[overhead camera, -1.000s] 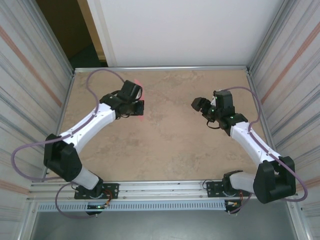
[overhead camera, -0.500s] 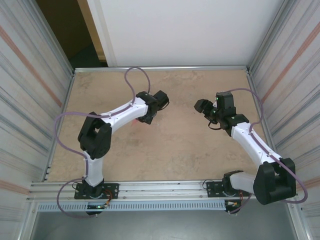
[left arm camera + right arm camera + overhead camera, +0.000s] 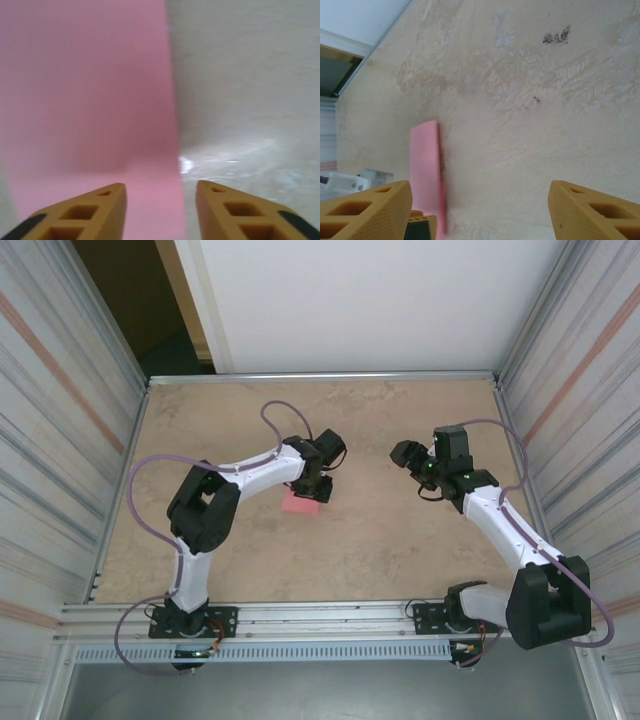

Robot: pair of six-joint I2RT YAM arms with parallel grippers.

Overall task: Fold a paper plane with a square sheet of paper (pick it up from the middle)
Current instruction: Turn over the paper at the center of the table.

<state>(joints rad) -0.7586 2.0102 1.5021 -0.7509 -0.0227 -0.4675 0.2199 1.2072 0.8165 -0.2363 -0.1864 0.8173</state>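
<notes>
The pink-red paper lies on the table left of centre, showing as a small patch partly hidden under my left gripper. In the left wrist view the paper spreads flat under the left gripper, its straight right edge running between the open fingers, which hold nothing. My right gripper hovers right of centre, open and empty, facing the paper. From the right wrist view the paper looks like a narrow pink strip beyond the right gripper. I cannot tell how it is folded.
The tan tabletop is fenced by ribbed metal walls on the left and right, with a white panel at the back. A purple cable loops above the left arm.
The left arm has moved its gripper a little, from left of centre toward the middle. The pink paper now lies further right and nearer, under its gripper. The right arm has barely moved.
</notes>
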